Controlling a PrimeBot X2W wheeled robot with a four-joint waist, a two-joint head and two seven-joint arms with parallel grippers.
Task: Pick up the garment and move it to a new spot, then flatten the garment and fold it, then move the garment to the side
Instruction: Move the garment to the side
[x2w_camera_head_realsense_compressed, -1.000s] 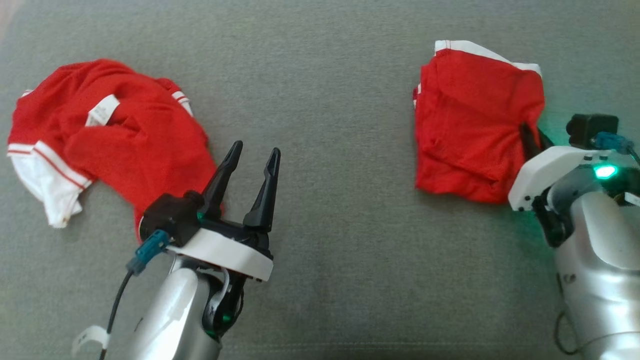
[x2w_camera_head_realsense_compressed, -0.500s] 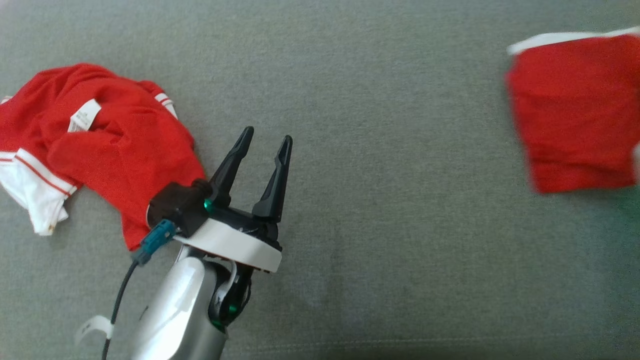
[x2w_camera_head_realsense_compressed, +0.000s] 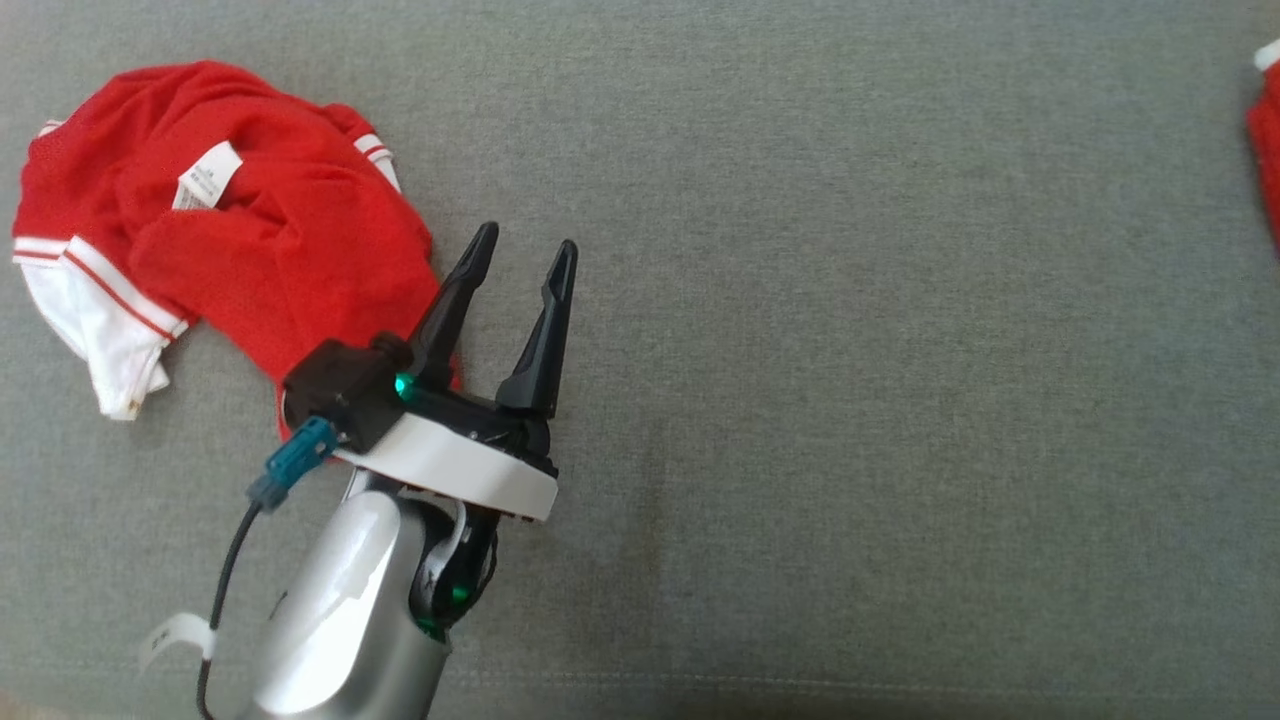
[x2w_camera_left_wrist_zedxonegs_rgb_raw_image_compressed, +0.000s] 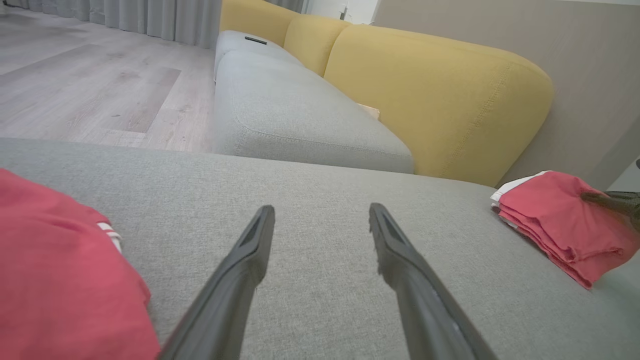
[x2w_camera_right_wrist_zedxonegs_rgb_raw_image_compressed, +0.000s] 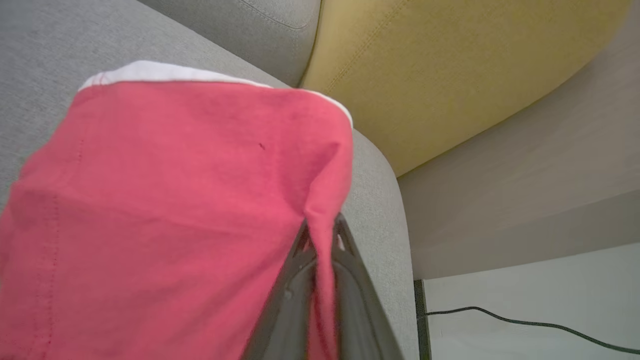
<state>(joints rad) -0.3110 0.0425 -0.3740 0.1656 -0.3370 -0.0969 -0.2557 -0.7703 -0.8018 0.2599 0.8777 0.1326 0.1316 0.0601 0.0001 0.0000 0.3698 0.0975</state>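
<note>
Folded red shirt (x2w_camera_right_wrist_zedxonegs_rgb_raw_image_compressed: 165, 200) on the right end of the gray sofa seat (x2w_camera_head_realsense_compressed: 800, 300), close to the seat's rounded edge. White trim along its far side. Many thin layers stacked at its near side, as seen from the left wrist. Pinched at one side by the right fingers (x2w_camera_right_wrist_zedxonegs_rgb_raw_image_compressed: 350, 260), shut tight with a fold of red cloth between them.

Well apart, at the left end of the seat, a crumpled red shirt (x2w_camera_head_realsense_compressed: 230, 230) in a heap. White tag on top, white sleeve with a red stripe at its left side.

Just beside that heap, the left fingers (x2w_camera_head_realsense_compressed: 545, 330), spread wide open with nothing between them. Pointed up the head view, over bare gray seat.

Beyond the seat, a yellow back cushion (x2w_camera_left_wrist_zedxonegs_rgb_raw_image_compressed: 435, 100) and a wood floor (x2w_camera_left_wrist_zedxonegs_rgb_raw_image_compressed: 75, 75). Down past the seat's right edge, a black cord (x2w_camera_right_wrist_zedxonegs_rgb_raw_image_compressed: 525, 325) on a pale floor.
</note>
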